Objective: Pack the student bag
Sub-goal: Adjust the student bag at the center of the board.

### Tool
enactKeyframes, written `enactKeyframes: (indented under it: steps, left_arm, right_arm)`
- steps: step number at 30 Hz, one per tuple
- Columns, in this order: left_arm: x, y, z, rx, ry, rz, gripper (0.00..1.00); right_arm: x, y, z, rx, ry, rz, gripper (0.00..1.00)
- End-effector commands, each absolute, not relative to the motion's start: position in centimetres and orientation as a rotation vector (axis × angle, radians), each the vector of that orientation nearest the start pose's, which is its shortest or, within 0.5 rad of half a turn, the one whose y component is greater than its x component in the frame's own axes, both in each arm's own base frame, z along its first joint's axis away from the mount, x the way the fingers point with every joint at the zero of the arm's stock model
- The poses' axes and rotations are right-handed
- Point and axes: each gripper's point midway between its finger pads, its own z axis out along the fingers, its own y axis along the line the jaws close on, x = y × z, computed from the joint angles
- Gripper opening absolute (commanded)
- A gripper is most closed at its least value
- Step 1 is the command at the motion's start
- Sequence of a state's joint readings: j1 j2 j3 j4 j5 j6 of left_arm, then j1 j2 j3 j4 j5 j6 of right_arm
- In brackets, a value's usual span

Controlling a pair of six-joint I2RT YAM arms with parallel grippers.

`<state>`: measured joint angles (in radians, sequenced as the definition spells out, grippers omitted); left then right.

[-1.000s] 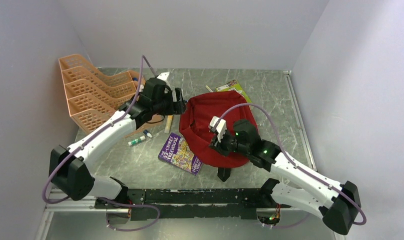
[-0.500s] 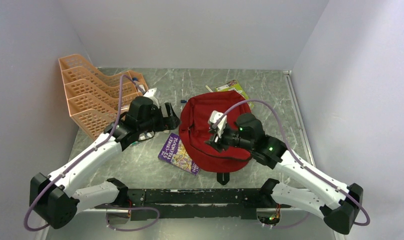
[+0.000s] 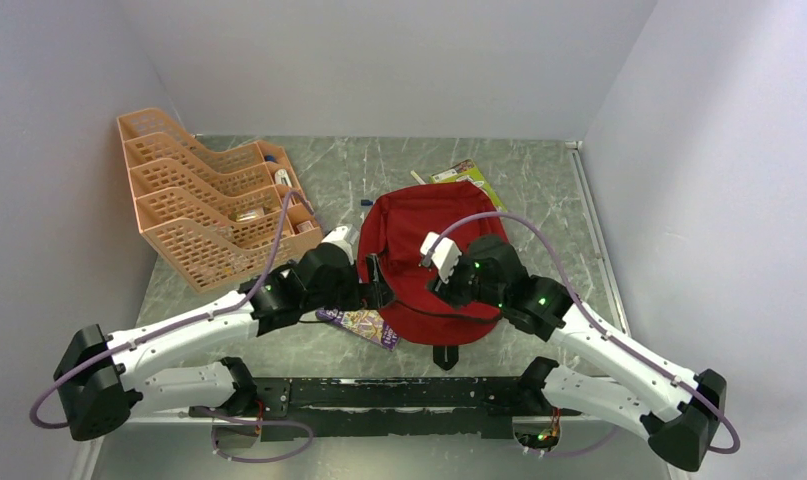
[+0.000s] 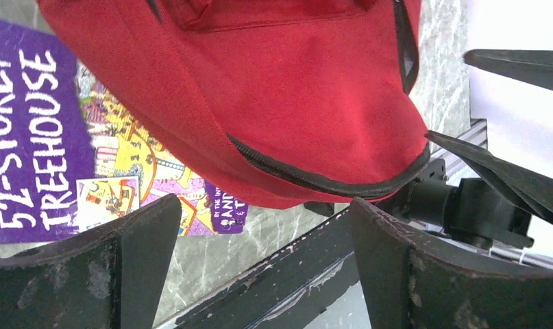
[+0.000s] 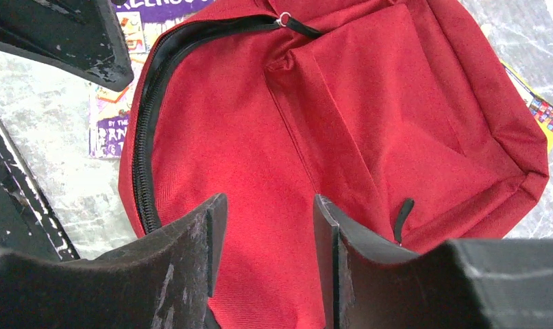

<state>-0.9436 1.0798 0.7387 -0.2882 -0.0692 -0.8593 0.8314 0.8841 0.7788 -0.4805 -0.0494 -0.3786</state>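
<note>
The student bag [image 3: 419, 240] is a red fabric backpack lying flat mid-table, with a black zip [image 5: 146, 137] running round its near-left edge. My left gripper [image 3: 374, 283] is at the bag's near-left edge, well above the table. In its wrist view the left gripper [image 4: 263, 205] is wide open and empty, with the bag [image 4: 294, 89] just beyond the fingertips. My right gripper [image 5: 268, 202] hovers over the bag [image 5: 369, 103] with its jaws parted and only red fabric showing between them. In the top view its fingers are hidden under the wrist.
A purple storybook [image 3: 364, 322] lies by the bag's near-left side, partly under the left arm and the bag. An orange tray rack [image 3: 194, 200] stands at the back left. A yellow-green booklet [image 3: 469, 172] sticks out behind the bag. A black rail [image 3: 399, 392] runs along the near edge.
My left arm swung from beside the rack toward the near edge and now sits at the bag's near-left rim. My right gripper's jaws parted and it shifted slightly over the bag.
</note>
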Motion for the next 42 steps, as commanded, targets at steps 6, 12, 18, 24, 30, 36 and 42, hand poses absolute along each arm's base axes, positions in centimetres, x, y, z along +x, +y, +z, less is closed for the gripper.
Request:
enactKeyframes:
  steps: [6,12,18,24,30,36,42]
  left_arm:
    - [19.5,-28.9,12.9,-0.162,2.358,-0.826,0.98]
    - [19.5,-29.4,11.2,-0.144,2.389,-0.804,0.89]
    - [18.5,-28.3,9.9,-0.132,2.415,-0.783,0.7]
    - [17.2,-27.2,8.9,-0.096,2.397,-0.82,0.44]
    - [16.4,-26.9,7.5,-0.059,2.393,-0.851,0.23]
    - [16.2,-27.3,6.8,-0.02,2.404,-0.832,0.19]
    - [15.9,-27.6,6.3,-0.01,2.415,-0.832,0.19]
  right_arm:
    - [19.0,20.8,17.5,-1.324,1.746,0.332,0.53]
    - [18.9,20.7,17.1,-1.343,1.747,0.332,0.52]
    - [17.4,21.4,16.7,-1.418,1.719,0.415,0.52]
    - [16.7,22.6,16.3,-1.489,1.673,0.493,0.52]
    - [16.5,23.7,15.3,-1.555,1.657,0.537,0.53]
    - [15.7,24.2,14.5,-1.63,1.65,0.588,0.53]
    - [14.6,24.5,14.5,-1.658,1.618,0.647,0.53]
